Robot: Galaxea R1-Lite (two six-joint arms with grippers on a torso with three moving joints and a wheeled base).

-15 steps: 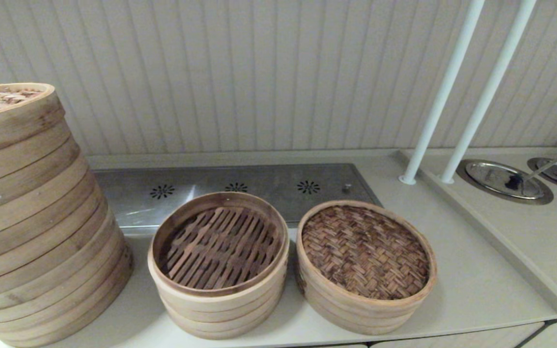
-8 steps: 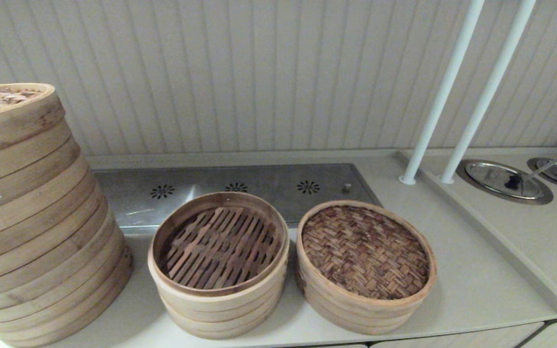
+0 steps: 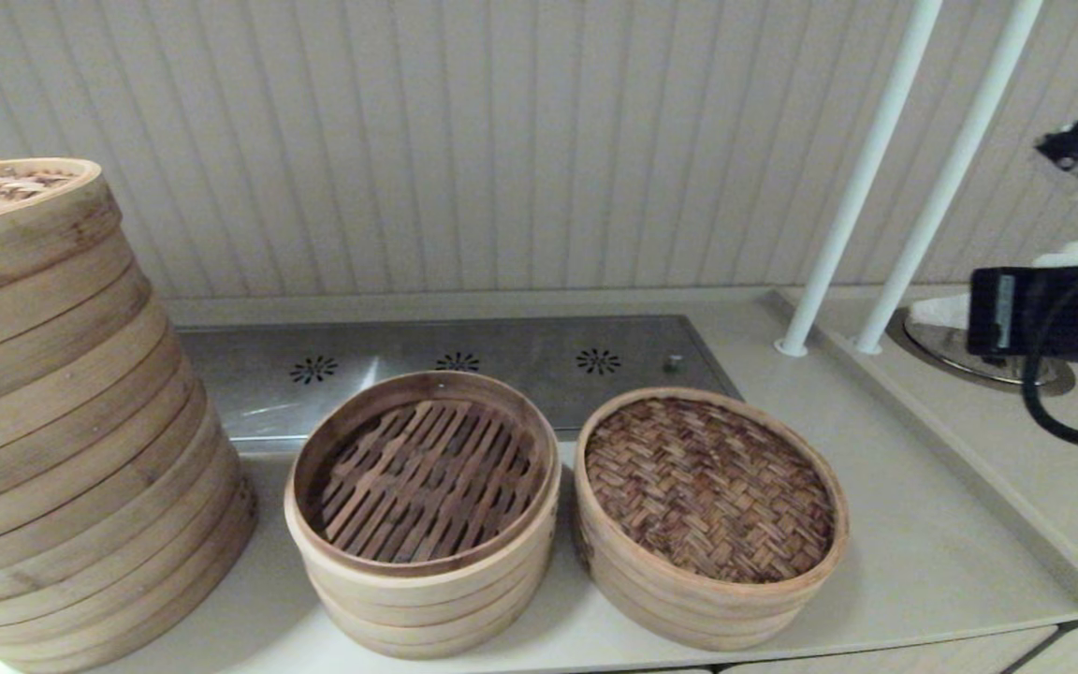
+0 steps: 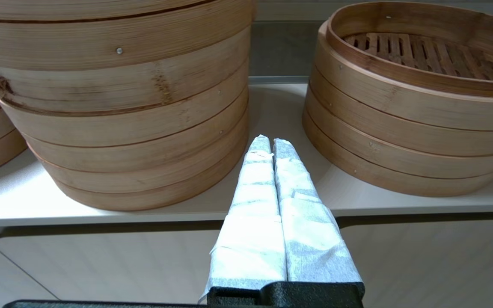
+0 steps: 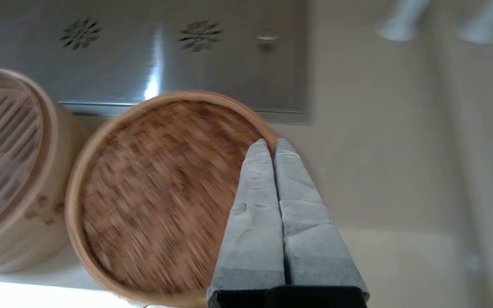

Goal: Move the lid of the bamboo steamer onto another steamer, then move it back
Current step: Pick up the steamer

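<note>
The bamboo steamer lid, reddish-brown herringbone weave in a pale rim, sits on a low bamboo basket at the counter's right; the basket's floor is hidden under it. Left of it stands an open several-tier steamer with parallel slats. My right arm reaches in high at the right edge. In the right wrist view my right gripper is shut and empty, its tips above the lid near its rim. My left gripper is shut and empty, low before the counter's front edge, facing the gap between two steamers.
A much taller, many-tier steamer fills the left of the counter. Behind the steamers lies a steel panel with flower-shaped vents. Two white poles rise at the back right, beside a raised ledge.
My right arm has come into the head view from the right edge, high above the counter. The lid and the steamers have not moved.
</note>
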